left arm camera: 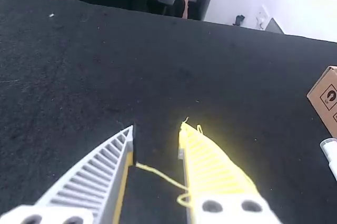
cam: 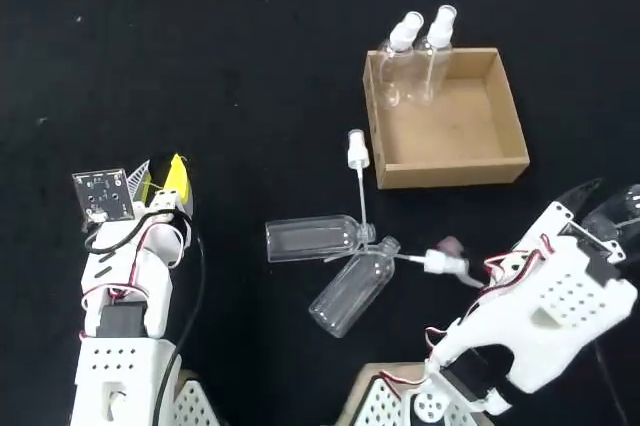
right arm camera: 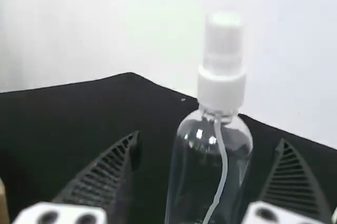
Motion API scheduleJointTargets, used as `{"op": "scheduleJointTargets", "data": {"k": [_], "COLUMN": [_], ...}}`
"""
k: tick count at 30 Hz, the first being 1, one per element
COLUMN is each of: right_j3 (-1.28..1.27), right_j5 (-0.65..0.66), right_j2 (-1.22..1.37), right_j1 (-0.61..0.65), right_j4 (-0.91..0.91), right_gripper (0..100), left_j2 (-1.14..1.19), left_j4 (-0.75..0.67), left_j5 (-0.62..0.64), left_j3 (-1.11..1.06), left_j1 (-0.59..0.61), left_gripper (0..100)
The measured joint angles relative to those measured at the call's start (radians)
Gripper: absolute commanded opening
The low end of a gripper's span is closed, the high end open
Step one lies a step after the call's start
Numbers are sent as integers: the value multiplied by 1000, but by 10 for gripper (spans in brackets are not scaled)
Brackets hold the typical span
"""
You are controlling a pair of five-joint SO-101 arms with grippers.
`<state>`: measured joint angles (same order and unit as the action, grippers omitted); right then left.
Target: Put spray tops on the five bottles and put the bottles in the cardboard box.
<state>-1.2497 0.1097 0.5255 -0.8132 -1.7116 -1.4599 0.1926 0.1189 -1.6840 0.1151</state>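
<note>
With the right gripper (right arm camera: 208, 139) spread wide and the capped spray bottle (right arm camera: 205, 182) upright between its jaws, ungripped, the bottle may be toppled if struck by one jaw first.

The left arm (cam: 125, 296) stretches straight away from its base with the wrist in line. The left end effector (left arm camera: 157, 127) points forward and tilts downward. Its yellow finger (left arm camera: 210, 171) and white ribbed finger (left arm camera: 100, 176) stand a little apart, the tips not touching. The right arm (cam: 550, 316) angles out from its base toward the right side, elbow bent. The right end effector (right arm camera: 208, 139) is held about level, and its two black fingers (right arm camera: 105, 176) are spread wide.
</note>
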Motion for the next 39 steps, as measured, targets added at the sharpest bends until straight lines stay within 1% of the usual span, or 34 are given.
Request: {"op": "scheduleJointTargets", "data": {"k": [7,27,36,39], "right_j3": [-141,-414,-427,-427], "right_j5": [0,0,3,63], "right_j2": [-201,-543,-585,-585], "right_j1": [9,9,9,9], "right_j4": [-2,-2,-2,-2], "right_gripper": [332,329,329,329], "left_j2": [0,0,0,0], "left_j4": [0,0,0,0], "left_j5": [0,0,0,0], "left_j3": [0,0,0,0], "left_j1": [0,0,0,0], "left_gripper": [137,137,137,137]}}
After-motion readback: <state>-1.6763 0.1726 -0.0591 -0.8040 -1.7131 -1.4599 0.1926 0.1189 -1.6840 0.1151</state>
